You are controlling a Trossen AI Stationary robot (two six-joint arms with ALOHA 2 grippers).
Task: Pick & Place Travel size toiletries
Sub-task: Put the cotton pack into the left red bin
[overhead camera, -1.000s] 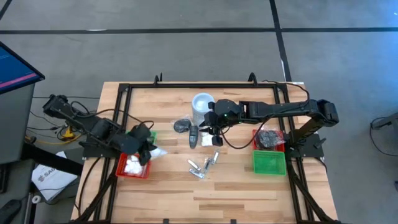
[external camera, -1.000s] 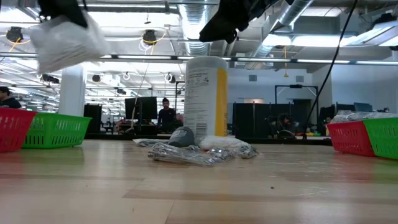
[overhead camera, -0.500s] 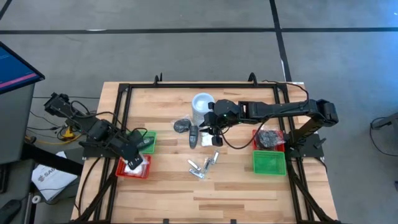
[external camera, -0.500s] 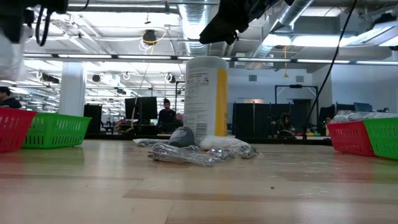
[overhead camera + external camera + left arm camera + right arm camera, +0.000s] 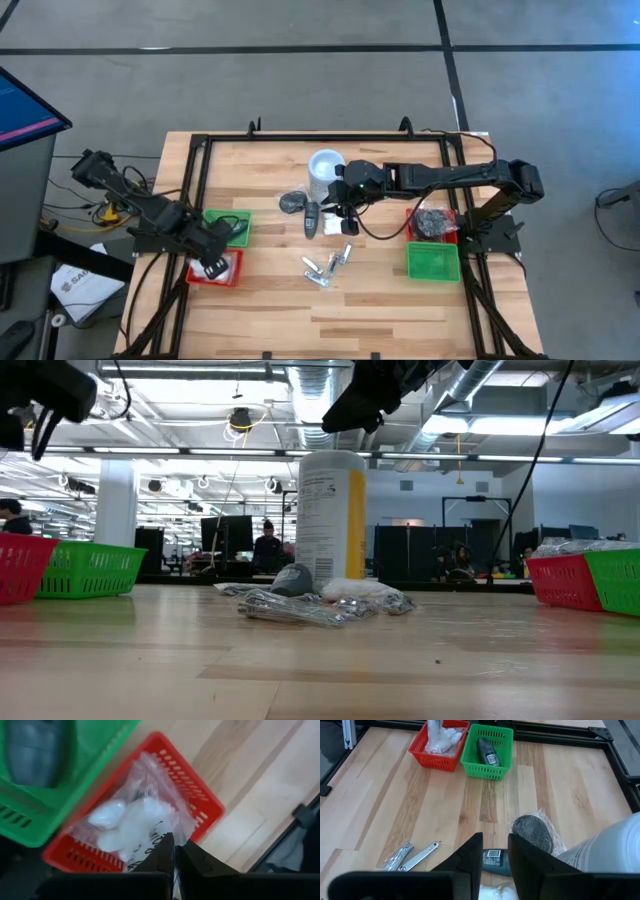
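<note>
No legible text on canister label (image 5: pixel 322 520) or bagged packet (image 5: pixel 135 820)

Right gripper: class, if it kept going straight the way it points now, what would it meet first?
Probably the dark oblong bottle lying on the table, directly between the right gripper fingers; the depth is hard to judge.

Canister (image 5: pixel 326 166) at table (image 5: pixel 380 310) centre-rear; loose toiletries (image 5: pixel 322 268) scattered before it. Two baskets (image 5: pixel 222 245) at left edge, packet (image 5: pixel 131 820) in nearer one. Two baskets (image 5: pixel 432 243) at right edge.
</note>
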